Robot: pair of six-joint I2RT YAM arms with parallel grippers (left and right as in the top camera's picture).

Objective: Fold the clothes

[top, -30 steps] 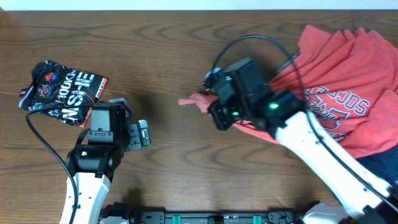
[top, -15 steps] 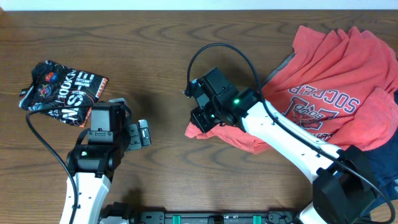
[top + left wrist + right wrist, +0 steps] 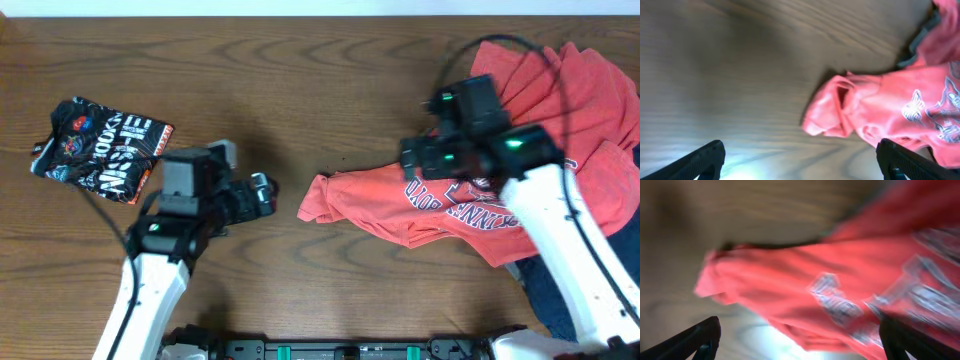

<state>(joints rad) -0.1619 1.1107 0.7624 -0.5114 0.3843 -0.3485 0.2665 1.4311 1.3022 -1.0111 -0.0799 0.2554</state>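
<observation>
Clothes: three pieces lie on the wooden table, from the upper left across to the right edge of the overhead frame.
Black shirt: folded into a small packet with white and orange print, at the upper left, well apart from the other pieces.
Left gripper: left of centre, pointing right at the red shirt's nearest tip, near it but not touching. Its wrist view shows the two fingers spread wide, with the table and the shirt ahead of them.
Red shirt: crumpled and drawn out, with a bunched tip at centre and the body running up to the upper right corner. The navy-and-white chest print faces up, partly under the right arm.
Right gripper: right of centre, over the print. Its fingers stand wide apart in the blurred wrist view, with red cloth below. I cannot tell whether it touches the cloth.
Navy garment: lower right, under the red shirt's edge, partly hidden by the right arm.
</observation>
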